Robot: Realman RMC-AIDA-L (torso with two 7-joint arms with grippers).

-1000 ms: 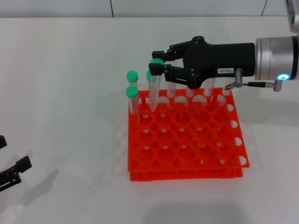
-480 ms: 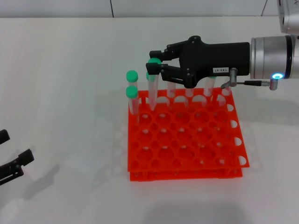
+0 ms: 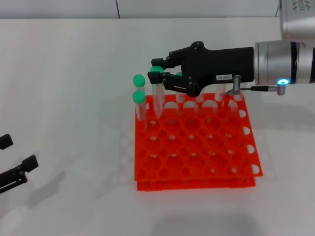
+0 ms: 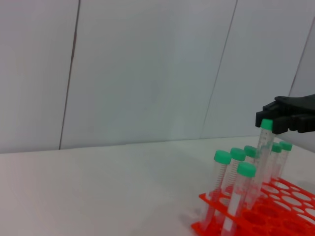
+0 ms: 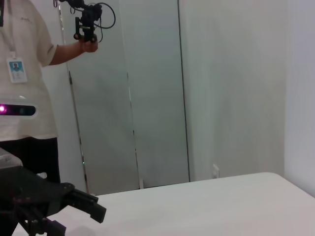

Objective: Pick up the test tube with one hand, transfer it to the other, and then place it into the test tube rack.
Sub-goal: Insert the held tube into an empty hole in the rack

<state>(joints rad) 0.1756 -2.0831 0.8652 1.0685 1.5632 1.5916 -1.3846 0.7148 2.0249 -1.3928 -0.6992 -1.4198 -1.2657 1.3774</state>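
Late in the task, by the look of it: pick-up and handover apparently done, only the seating and release left. Right claw [image 3: 162,77], the one with the white label sticker, closed on the test tube [image 3: 157,93] just under its green cap, holding it upright over the back-left corner of the test tube rack [image 3: 197,147]. Lower end at a hole near that corner; hard to tell whether fully seated. Several other green-capped tubes [image 3: 139,101] alongside. Left claw [image 3: 15,169] low over the table [image 3: 64,98], well apart, open and empty.
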